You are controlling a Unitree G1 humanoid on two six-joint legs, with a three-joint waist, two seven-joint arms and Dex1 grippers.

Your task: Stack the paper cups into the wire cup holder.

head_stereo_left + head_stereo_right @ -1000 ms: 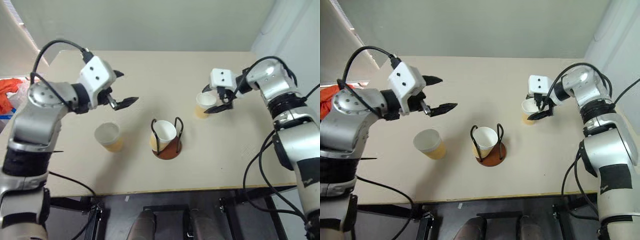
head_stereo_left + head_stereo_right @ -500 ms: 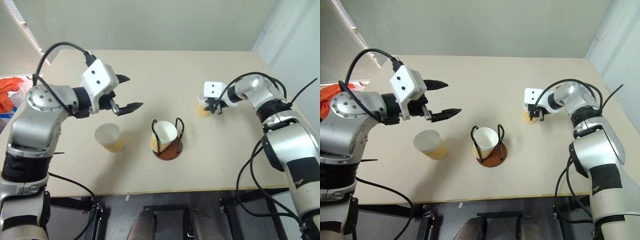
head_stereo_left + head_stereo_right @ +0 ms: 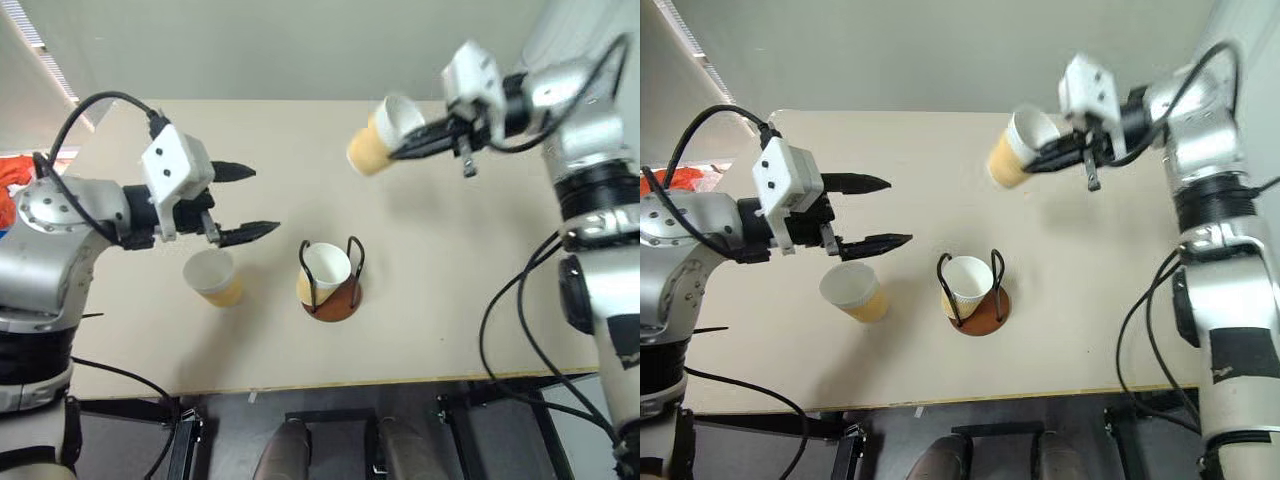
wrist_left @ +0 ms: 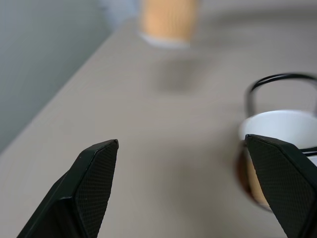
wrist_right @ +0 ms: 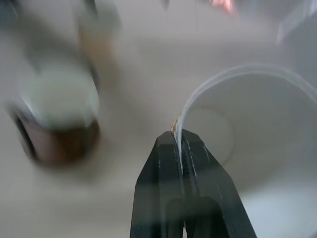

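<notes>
Beige worktop [image 3: 450, 300] against a pale grey wall: the right end effector [image 3: 400, 152] carries one of the paper cups [image 3: 382, 136] tipped on its side, high above the surface, its two black fingers pinched tight on the cup's rim, as the right wrist view shows. The wire cup holder [image 3: 331, 284] stands near the middle of the worktop with a cup [image 3: 323, 270] already seated between its black loops. A third cup [image 3: 213, 277] stands upright just left of the holder, under the left end effector [image 3: 250, 202], whose fingers are spread wide and hold nothing.

Step in hand, by the look of it: carrying the second cup across to the holder. The next move would call for swinging it over the seated cup, turning it upright with its mouth up, lowering it between the loops until it nests, then letting go.

A second ago the right end effector was open around this cup, which stood on the worktop to the holder's right; it has since closed on the rim. Now the cup is lifted clear. The left end effector has drawn back slightly.
</notes>
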